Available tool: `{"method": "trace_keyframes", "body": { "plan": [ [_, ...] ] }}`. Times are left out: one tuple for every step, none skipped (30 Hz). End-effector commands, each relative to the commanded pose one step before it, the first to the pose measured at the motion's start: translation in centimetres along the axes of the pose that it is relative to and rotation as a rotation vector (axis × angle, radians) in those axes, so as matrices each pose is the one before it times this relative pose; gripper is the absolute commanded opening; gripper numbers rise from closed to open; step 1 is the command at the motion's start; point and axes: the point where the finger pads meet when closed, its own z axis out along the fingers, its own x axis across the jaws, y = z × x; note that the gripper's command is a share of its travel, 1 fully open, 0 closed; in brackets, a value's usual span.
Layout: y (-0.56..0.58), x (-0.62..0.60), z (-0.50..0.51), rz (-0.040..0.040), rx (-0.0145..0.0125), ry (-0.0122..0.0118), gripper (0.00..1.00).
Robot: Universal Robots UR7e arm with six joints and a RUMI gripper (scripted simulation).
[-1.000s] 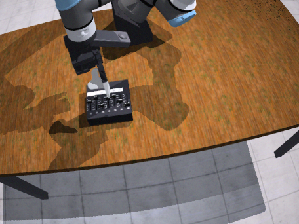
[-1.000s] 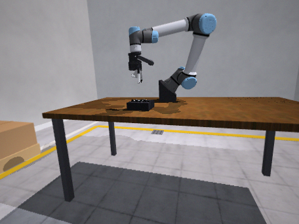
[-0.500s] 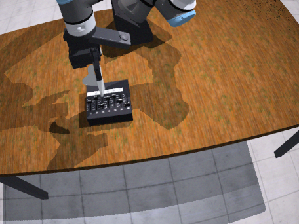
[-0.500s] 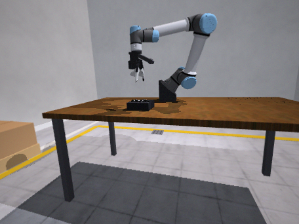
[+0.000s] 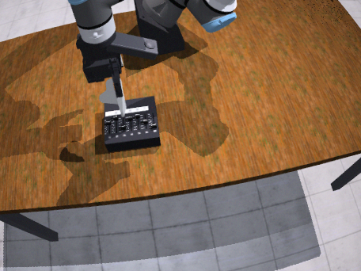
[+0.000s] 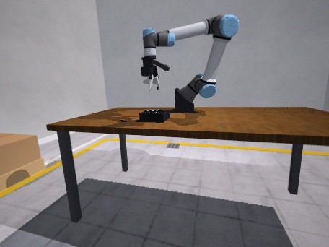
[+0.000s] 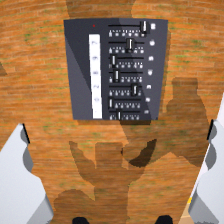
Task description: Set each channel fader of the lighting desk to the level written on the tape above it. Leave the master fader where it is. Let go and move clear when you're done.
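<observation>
The black lighting desk lies on the wooden table, left of the middle; it also shows in the exterior view and in the wrist view. A white tape strip with small numbers runs along one side, and several fader rows lie beside it with their caps at different positions. The numbers are too small to read. My gripper hangs well above the desk, fingers open and empty. Its two pale fingers show at the lower corners of the wrist view.
The arm's base is bolted to the table behind the desk. The arm's shadow falls over the desk and the table's left half. A cardboard box stands on the floor at the far left.
</observation>
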Motion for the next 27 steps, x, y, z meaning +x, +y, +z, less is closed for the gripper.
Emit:
{"method": "trace_keyframes", "body": {
  "plan": [
    [0.025,0.034,-0.037,-0.00420,-0.00081,0.00055,1.00],
    [-0.003,0.016,0.014,-0.00395,0.00007,-0.00035,1.00],
    [-0.004,0.024,0.020,-0.00568,0.00011,-0.00050,1.00],
    [-0.005,0.032,0.026,-0.00763,0.00015,-0.00068,1.00],
    [-0.006,0.041,0.034,-0.00978,0.00020,-0.00087,1.00],
    [-0.007,0.050,0.042,-0.01207,0.00026,-0.00107,1.00],
    [-0.008,0.061,0.050,-0.01449,0.00032,-0.00128,1.00],
    [-0.008,0.071,0.059,-0.01699,0.00040,-0.00149,1.00],
    [-0.007,0.082,0.068,-0.01954,0.00049,-0.00171,1.00],
    [-0.006,0.093,0.078,-0.02212,0.00059,-0.00193,1.00],
    [-0.004,0.104,0.088,-0.02470,0.00071,-0.00214,1.00],
    [-0.001,0.115,0.097,-0.02726,0.00084,-0.00234,1.00],
    [0.003,0.126,0.107,-0.02976,0.00098,-0.00254,1.00],
    [0.000,0.000,0.000,0.00000,0.00000,0.00000,1.00],
    [0.000,0.000,0.000,0.00000,0.00000,0.00000,1.00],
    [0.009,0.137,0.117,-0.03218,0.00114,-0.00272,1.00],
    [0.015,0.146,0.126,-0.03452,0.00131,-0.00288,1.00],
    [0.023,0.156,0.135,-0.03673,0.00150,-0.00302,1.00],
    [0.031,0.164,0.144,-0.03881,0.00169,-0.00314,1.00],
    [0.041,0.171,0.153,-0.04075,0.00190,-0.00323,1.00],
    [0.052,0.177,0.161,-0.04252,0.00211,-0.00330,1.00],
    [0.064,0.182,0.169,-0.04411,0.00232,-0.00334,1.00],
    [0.076,0.186,0.177,-0.04551,0.00254,-0.00335,1.00],
    [0.089,0.188,0.183,-0.04671,0.00275,-0.00333,1.00],
    [0.102,0.189,0.189,-0.04770,0.00296,-0.00329,1.00],
    [0.115,0.188,0.195,-0.04848,0.00316,-0.00321,1.00],
    [0.128,0.185,0.199,-0.04903,0.00334,-0.00311,1.00]
  ]
}}
